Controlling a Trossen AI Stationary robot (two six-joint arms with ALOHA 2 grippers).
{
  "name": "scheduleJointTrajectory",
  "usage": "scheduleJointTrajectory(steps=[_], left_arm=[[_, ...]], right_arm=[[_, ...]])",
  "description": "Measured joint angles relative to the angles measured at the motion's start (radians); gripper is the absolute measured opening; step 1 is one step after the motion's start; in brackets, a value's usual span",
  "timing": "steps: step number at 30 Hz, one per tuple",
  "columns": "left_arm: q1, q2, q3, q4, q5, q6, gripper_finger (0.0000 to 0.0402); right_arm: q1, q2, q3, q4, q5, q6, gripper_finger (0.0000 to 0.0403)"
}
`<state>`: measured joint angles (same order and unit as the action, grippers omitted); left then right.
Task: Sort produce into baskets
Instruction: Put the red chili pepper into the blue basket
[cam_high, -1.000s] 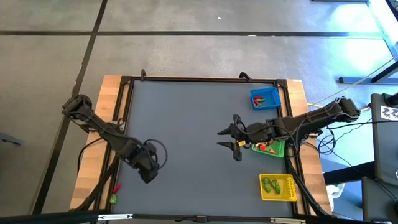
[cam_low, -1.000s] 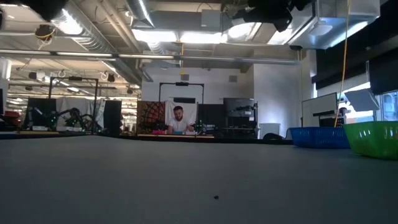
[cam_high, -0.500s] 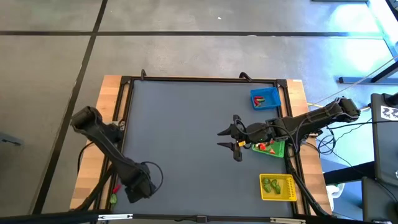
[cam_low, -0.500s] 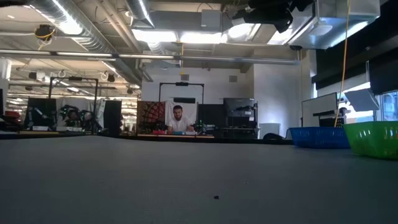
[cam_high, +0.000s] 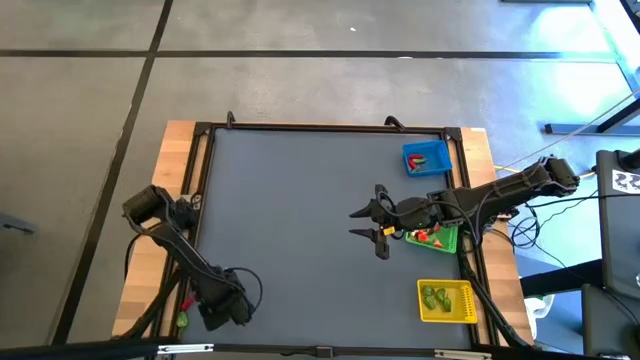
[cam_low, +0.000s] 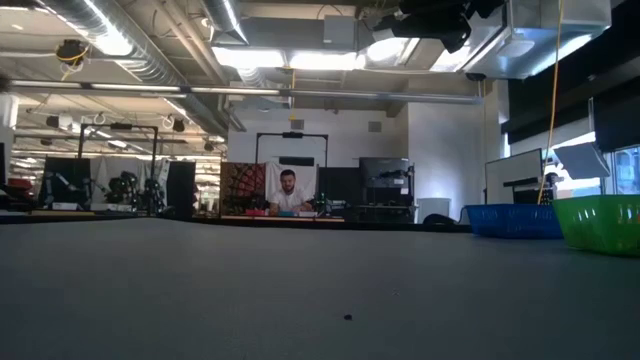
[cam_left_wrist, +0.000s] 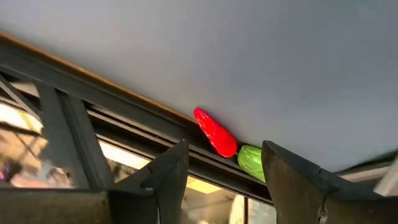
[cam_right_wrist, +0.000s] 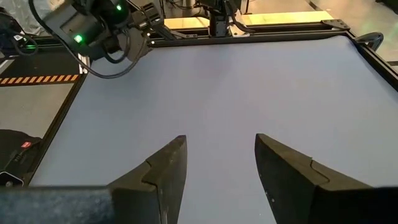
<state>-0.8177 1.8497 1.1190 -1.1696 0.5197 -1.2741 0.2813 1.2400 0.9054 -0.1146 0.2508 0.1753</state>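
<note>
A red produce piece (cam_left_wrist: 214, 132) and a green one (cam_left_wrist: 250, 162) lie side by side on the grey mat's edge, just inside the black frame rail at the table's near left corner. My left gripper (cam_left_wrist: 225, 167) stands open just short of them, tipped down, with a finger on either side and touching neither; in the high view it (cam_high: 208, 312) is beside the red piece (cam_high: 187, 302) and the green piece (cam_high: 182, 320). My right gripper (cam_high: 368, 222) hangs open over the mat, left of the green basket (cam_high: 447, 241).
The blue basket (cam_high: 427, 158), the green basket and the yellow basket (cam_high: 447, 301) stand along the right edge, each holding a few pieces. The black frame rail (cam_left_wrist: 124, 134) runs right beside the two pieces. The grey mat's (cam_high: 300, 220) middle is bare. A person sits far behind the table (cam_low: 289, 192).
My left gripper has swung toward the table's near left corner and sunk, tipping further down and rolling, until it came close to the red and green pieces. Its fingers have stayed open. My right arm has kept still.
</note>
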Motion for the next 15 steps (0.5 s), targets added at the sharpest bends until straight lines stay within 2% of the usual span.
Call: scheduleJointTrajectory(steps=[4,7,15], left_arm=[[-0.003,0.003,-0.059,0.110,0.067,-0.071,0.0196],[-0.007,0.002,-0.097,0.162,0.074,-0.093,0.0196],[-0.026,0.001,-0.173,0.190,0.107,-0.122,0.0196]], right_arm=[[0.000,0.000,0.000,0.000,0.000,0.000,0.0188],[0.000,0.000,0.000,0.000,0.000,0.000,0.0188],[0.000,0.000,0.000,0.000,0.000,0.001,0.0188]])
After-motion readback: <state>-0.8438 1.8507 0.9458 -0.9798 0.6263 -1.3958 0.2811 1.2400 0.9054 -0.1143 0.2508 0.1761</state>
